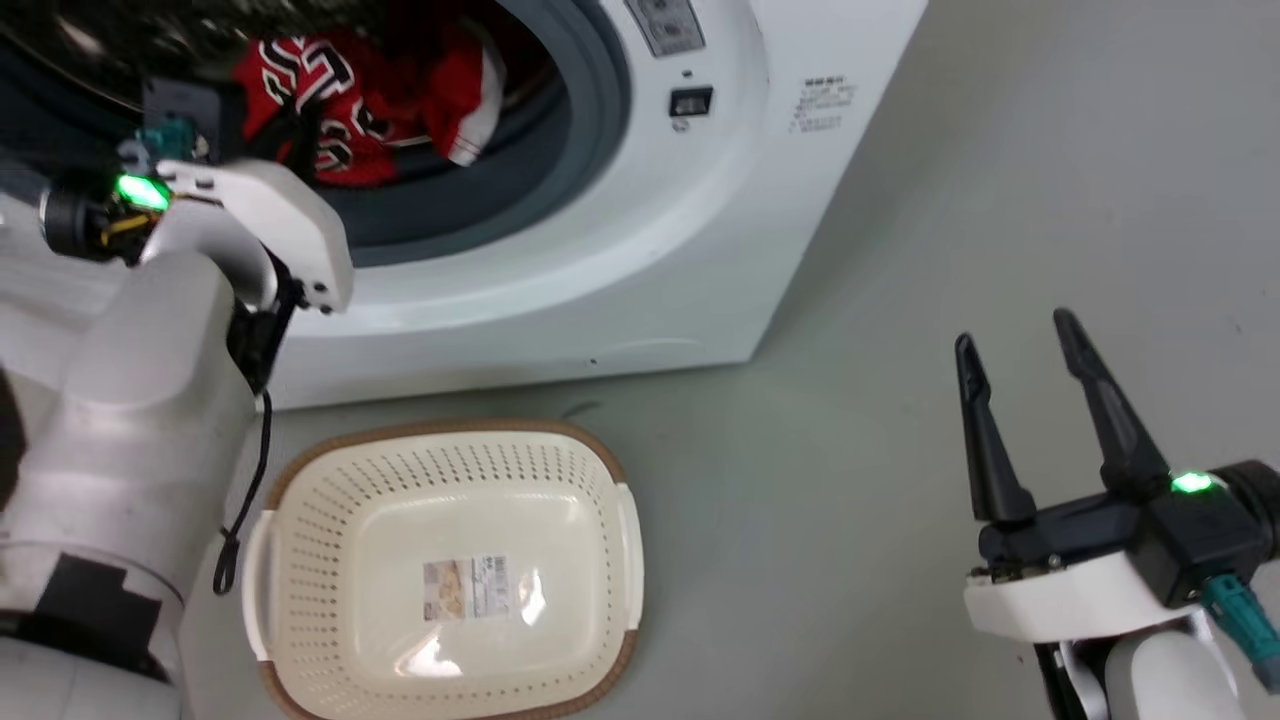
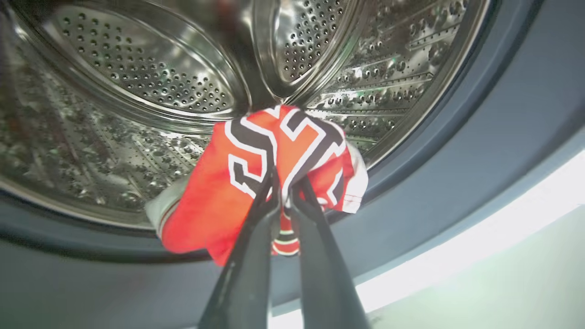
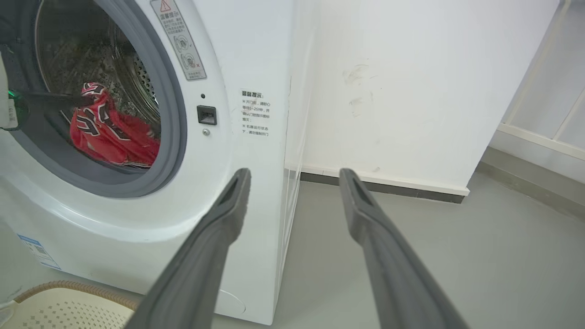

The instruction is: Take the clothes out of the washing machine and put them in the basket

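Left pincer (image 2: 285, 180) pinches the jersey (image 2: 205, 214), clearest in its wrist view; right pincer (image 1: 1015, 332) stands spread.

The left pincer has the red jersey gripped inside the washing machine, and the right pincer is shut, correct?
No, the right pincer is open, as the right wrist view shows. The left pincer does grip the red jersey inside the washing machine.

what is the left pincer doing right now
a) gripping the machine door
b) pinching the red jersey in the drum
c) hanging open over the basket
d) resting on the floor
b: the left pincer is shut on the lettered red jersey inside the steel drum; the basket holds no clothes.
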Robot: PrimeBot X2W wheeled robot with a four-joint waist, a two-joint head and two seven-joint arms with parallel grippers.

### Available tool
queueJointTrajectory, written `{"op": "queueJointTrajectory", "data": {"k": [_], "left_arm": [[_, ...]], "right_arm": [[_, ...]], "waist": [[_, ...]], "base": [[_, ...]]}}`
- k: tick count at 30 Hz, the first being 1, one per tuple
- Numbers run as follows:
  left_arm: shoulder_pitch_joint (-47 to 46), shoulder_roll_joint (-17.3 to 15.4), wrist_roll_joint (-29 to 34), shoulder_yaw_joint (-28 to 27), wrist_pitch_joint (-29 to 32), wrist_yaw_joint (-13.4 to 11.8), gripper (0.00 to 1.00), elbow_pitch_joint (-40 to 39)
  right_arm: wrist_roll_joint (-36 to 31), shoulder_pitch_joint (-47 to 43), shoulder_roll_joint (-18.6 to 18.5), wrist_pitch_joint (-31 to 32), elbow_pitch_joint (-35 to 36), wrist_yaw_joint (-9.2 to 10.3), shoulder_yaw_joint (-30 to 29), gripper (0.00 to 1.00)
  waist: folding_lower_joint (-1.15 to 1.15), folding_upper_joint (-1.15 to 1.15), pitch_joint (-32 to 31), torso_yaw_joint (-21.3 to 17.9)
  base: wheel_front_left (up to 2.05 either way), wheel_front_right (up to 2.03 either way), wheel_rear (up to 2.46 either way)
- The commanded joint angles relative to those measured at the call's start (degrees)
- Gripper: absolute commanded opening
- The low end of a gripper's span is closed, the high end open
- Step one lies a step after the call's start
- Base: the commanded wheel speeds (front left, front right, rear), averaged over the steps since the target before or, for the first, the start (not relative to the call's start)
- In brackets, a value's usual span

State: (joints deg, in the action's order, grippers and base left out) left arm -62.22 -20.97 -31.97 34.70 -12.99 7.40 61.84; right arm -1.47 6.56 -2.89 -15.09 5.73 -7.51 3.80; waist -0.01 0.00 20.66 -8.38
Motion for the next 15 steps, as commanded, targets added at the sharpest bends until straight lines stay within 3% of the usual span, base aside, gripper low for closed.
{"op": "queueJointTrajectory", "data": {"k": [1, 8, 15], "left_arm": [[1.2, 0.0, -0.6, -0.3, -0.8, 0.0, 0.00, -0.8], [8.8, -0.8, -0.6, -1.8, -2.2, -1.7, 0.00, -9.0], [18.1, -3.3, 1.3, -3.3, -2.3, -5.6, 0.00, -25.5]], "right_arm": [[-0.2, -1.0, 0.0, -0.1, -0.1, 0.04, 0.1, 1.00], [-1.1, -4.7, 0.0, -0.1, -0.8, 0.04, 0.1, 1.00], [-1.5, -7.4, 0.0, -0.1, -1.4, 0.04, -0.1, 1.00]], "waist": [[0.01, 0.00, -3.3, 2.1], [0.01, 0.00, -9.0, 4.2], [0.01, 0.00, -13.3, 5.8]], "base": [[0.00, 0.00, 0.00], [0.00, 0.00, 0.00], [0.00, 0.00, 0.00]]}}
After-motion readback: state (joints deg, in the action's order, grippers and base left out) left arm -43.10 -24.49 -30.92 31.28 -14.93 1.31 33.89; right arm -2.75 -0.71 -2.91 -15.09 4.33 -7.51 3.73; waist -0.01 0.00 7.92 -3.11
